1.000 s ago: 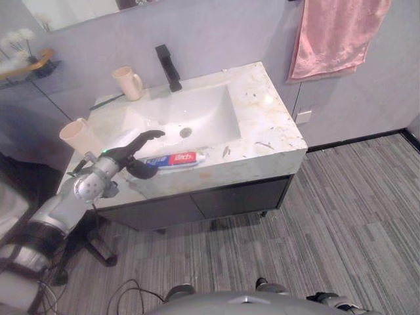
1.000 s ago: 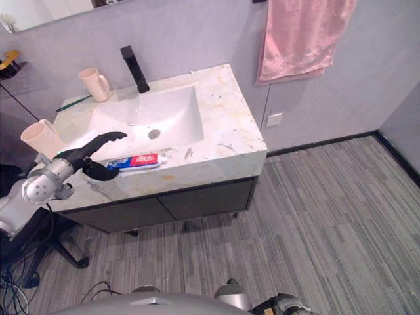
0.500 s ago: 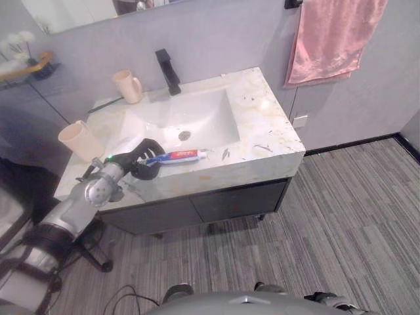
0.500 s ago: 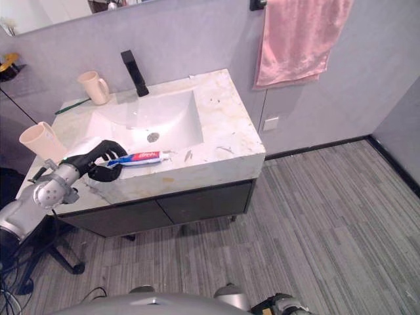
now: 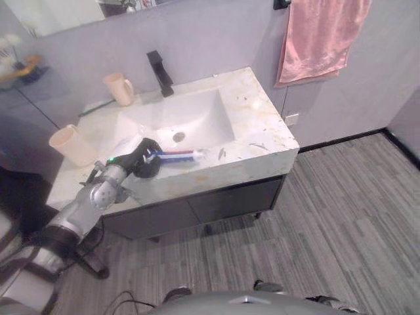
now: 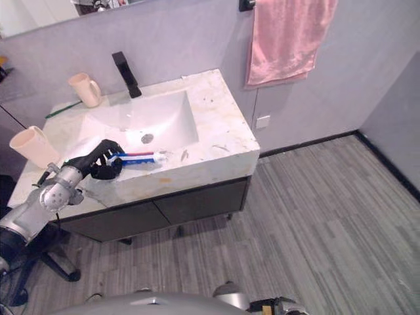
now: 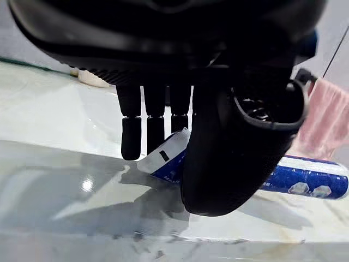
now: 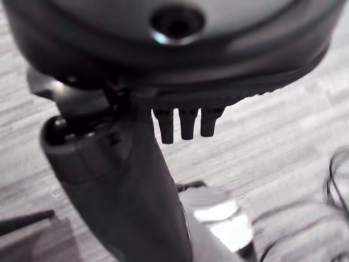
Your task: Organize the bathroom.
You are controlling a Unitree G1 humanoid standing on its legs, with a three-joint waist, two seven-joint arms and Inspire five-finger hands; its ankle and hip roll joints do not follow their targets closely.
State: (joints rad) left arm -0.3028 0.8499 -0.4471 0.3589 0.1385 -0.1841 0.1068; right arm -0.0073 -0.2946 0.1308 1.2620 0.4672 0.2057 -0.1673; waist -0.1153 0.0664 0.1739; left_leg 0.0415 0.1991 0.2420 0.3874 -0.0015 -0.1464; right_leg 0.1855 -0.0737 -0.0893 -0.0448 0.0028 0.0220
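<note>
Dark left robot hand (image 5: 143, 159) grips the toothpaste tube (image 5: 180, 155), hiding its flat end.

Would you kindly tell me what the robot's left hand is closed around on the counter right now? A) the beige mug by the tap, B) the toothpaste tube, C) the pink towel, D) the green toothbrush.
B: the left hand has its fingers and thumb curled round the flat end of the toothpaste tube, which lies along the front edge of the counter.
</note>
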